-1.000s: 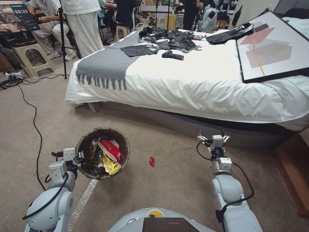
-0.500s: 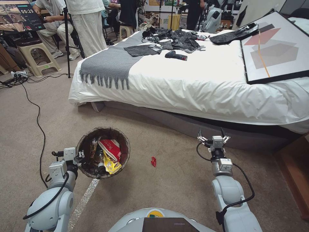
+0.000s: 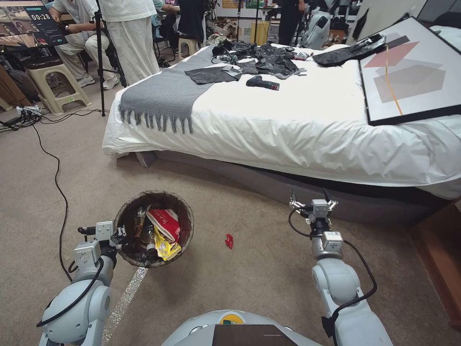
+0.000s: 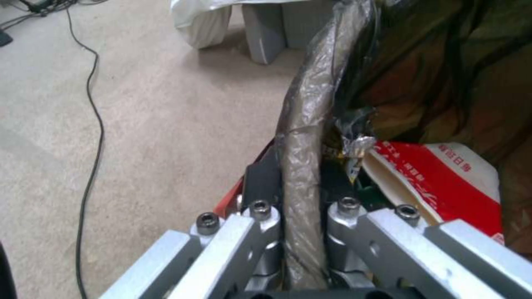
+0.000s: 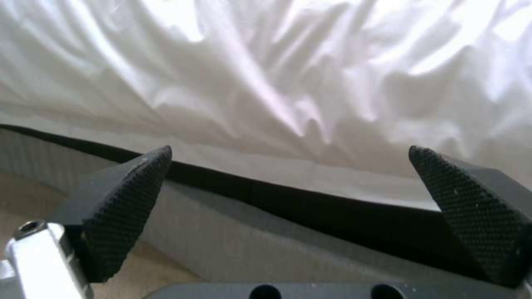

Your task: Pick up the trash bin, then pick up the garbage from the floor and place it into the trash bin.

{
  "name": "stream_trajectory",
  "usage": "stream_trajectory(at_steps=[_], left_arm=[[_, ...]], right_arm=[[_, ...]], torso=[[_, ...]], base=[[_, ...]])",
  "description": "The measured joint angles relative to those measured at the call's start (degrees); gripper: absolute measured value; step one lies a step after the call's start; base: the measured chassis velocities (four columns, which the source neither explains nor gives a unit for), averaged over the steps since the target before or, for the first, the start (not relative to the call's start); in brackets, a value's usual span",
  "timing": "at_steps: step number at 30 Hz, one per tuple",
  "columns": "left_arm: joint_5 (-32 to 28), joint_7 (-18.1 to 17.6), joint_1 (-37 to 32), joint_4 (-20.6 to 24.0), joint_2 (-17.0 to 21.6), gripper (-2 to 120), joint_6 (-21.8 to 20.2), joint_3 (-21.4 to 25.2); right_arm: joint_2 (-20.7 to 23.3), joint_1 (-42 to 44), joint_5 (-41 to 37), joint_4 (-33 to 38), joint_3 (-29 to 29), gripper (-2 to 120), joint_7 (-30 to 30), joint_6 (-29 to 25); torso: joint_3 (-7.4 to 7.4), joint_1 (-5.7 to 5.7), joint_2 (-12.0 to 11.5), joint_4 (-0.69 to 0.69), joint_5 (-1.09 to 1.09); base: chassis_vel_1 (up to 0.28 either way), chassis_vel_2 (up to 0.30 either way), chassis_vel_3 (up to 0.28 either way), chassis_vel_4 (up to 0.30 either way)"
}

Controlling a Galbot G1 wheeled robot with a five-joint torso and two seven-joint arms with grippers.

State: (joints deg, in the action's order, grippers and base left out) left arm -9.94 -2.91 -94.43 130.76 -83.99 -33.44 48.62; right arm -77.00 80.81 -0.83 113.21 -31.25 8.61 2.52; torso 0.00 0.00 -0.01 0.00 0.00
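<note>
The left gripper point(image 3: 120, 234) was closed on the bag-covered rim of the trash bin point(image 3: 185, 216), holding it above the carpet point(image 3: 249, 269). A small red wrapper point(image 3: 229, 240) lay just beside the bin. The right gripper point(image 3: 309, 203) was wide open and empty, near the bed point(image 3: 288, 129).

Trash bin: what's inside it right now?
The trash bin holds a red-white wrapper, a yellow wrapper and darker litter. Whatever lies beneath them is covered. The left gripper clamps its bagged rim.
</note>
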Motion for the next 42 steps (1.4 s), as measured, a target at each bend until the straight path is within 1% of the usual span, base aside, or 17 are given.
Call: stream_trajectory(at_steps=[2,3,6,10,12,14,15,18,20,22,23,24,25,28,36,37,42], left_arm=[[0.3,0.0,-0.1,-0.3,0.0,4,0.1,0.1],[0.3,0.0,-0.1,-0.3,0.0,4,0.1,0.1],[0.3,0.0,-0.2,-0.2,0.0,4,0.1,0.1],[0.3,0.1,0.0,0.8,0.0,4,-0.3,0.1],[0.3,0.1,0.0,0.9,0.0,4,-0.4,0.1],[0.3,0.2,-0.1,1.3,0.0,4,-0.6,0.2],[0.3,0.2,-0.1,1.3,0.0,4,-0.6,0.2],[0.3,0.3,-0.3,1.5,0.0,4,-0.7,0.3],[0.2,0.3,-0.4,1.5,0.0,4,-0.7,0.3],[0.2,0.3,-0.7,1.5,0.1,4,-0.8,0.4],[0.2,0.3,-0.7,1.5,0.1,4,-0.8,0.4],[0.2,0.3,-0.9,1.5,0.3,4,-0.9,0.4],[0.2,0.3,-0.9,1.5,0.3,4,-0.9,0.4],[0.2,0.3,-1.1,1.8,0.4,4,-1.1,0.7],[0.3,0.3,-1.3,1.8,0.2,4,-1.1,0.8],[0.4,0.3,-1.4,1.8,0.0,4,-1.0,0.6],[0.7,0.3,-0.9,1.6,0.0,4,-1.0,0.4]], right_arm=[[3.1,-3.1,-2.1,-0.2,2.8,100,0.4,4.1],[3.1,-3.1,-2.1,-0.2,2.8,100,0.4,4.1],[6.6,-7.7,-5.7,-0.9,6.2,100,0.9,7.9],[11.7,-17.1,-14.4,-2.0,12.7,100,3.1,15.8],[12.1,-18.3,-16.2,-2.1,13.8,100,3.5,17.1],[14.3,-22.4,-24.3,-2.5,18.3,100,5.5,21.7],[14.3,-22.4,-24.3,-2.5,18.3,100,5.5,21.7],[16.1,-26.5,-29.9,-3.7,23.2,100,6.8,27.4],[16.4,-27.8,-31.8,-4.0,24.6,100,7.5,29.3],[16.2,-30.6,-38.0,-4.5,27.5,100,10.1,34.6],[16.2,-30.6,-38.0,-4.5,27.5,100,10.1,34.6],[15.6,-32.7,-42.2,-5.3,29.3,100,11.8,36.7],[15.6,-32.7,-42.2,-5.3,29.3,100,11.8,36.7],[13.1,-37.2,-48.7,-8.1,33.5,100,13.4,39.6],[9.8,-40.0,-54.9,-11.2,36.8,100,15.5,40.2],[8.1,-40.5,-56.7,-14.0,37.6,100,15.8,40.2],[5.4,-41.0,-56.5,-21.1,38.3,100,13.9,40.0]], torso=[[0.0,0.0,0.0,0.0,0.0],[0.0,0.0,0.0,0.0,0.0],[0.0,0.0,0.0,0.01,0.0],[0.01,0.0,0.0,0.01,0.0],[0.0,0.0,0.0,0.01,0.0],[0.0,0.0,0.0,0.01,0.0],[0.0,0.0,0.0,0.01,0.0],[0.01,0.0,0.0,0.0,0.0],[0.0,0.0,0.0,-0.01,-0.01],[0.01,0.0,0.0,-0.01,0.0],[0.01,0.0,0.0,-0.01,0.0],[0.0,0.0,0.0,0.0,-0.01],[0.0,0.0,0.0,0.0,-0.01],[0.01,0.0,0.0,0.01,-0.01],[0.0,0.0,0.0,0.01,-0.02],[0.0,0.0,0.0,0.02,-0.02],[0.0,0.0,0.0,0.0,-0.02]], base=[[0.0,0.0,0.0,0.0],[0.0,0.0,0.0,0.0],[0.0,0.0,0.0,0.0],[0.0,0.0,0.0,0.0],[0.0,0.0,0.0,0.0],[0.0,0.0,0.0,0.0],[0.0,0.0,0.0,0.0],[0.0,0.0,0.0,0.0],[0.0,0.0,0.0,0.0],[0.0,0.0,0.0,0.0],[0.0,0.0,0.0,0.0],[0.0,0.0,0.0,0.0],[0.0,0.0,0.0,0.0],[0.0,0.0,0.0,0.0],[0.0,0.0,0.0,0.0],[0.0,0.0,0.0,0.0],[0.0,0.0,0.0,0.0]])
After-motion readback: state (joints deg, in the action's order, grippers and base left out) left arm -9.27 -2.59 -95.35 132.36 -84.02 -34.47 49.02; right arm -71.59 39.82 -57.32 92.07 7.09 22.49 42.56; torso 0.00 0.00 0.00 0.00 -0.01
